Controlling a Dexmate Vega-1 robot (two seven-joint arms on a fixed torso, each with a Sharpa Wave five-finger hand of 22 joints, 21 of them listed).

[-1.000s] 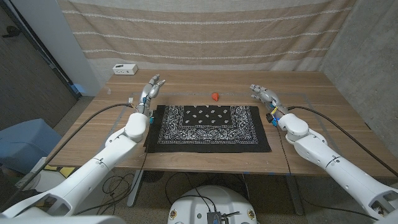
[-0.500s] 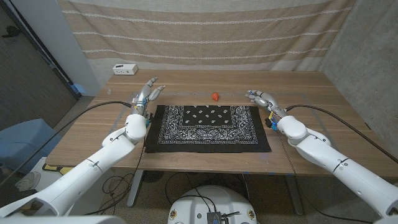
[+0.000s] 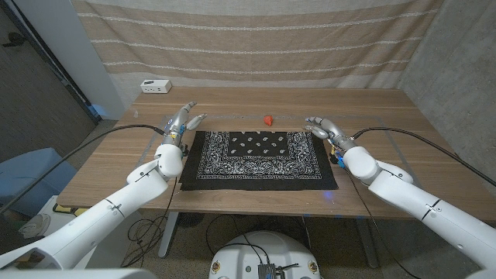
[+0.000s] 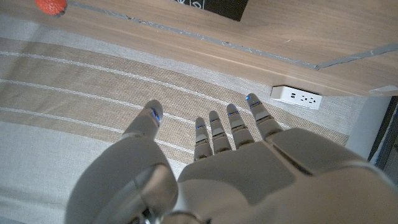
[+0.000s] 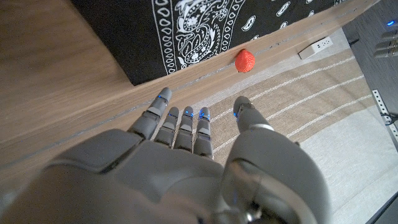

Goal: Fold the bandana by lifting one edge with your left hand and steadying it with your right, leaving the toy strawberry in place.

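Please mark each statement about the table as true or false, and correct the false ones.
1. The bandana lies spread flat on the table. True.
2. The left hand grips the bandana's edge. False: it hangs open beside the bandana's far left corner, holding nothing.
3. The toy strawberry lies on the bare wood beyond the bandana's far edge. True.
4. The right hand holds the toy strawberry. False: it is open near the bandana's far right corner, apart from the strawberry.
5. A white power strip lies at the table's far left corner. True.
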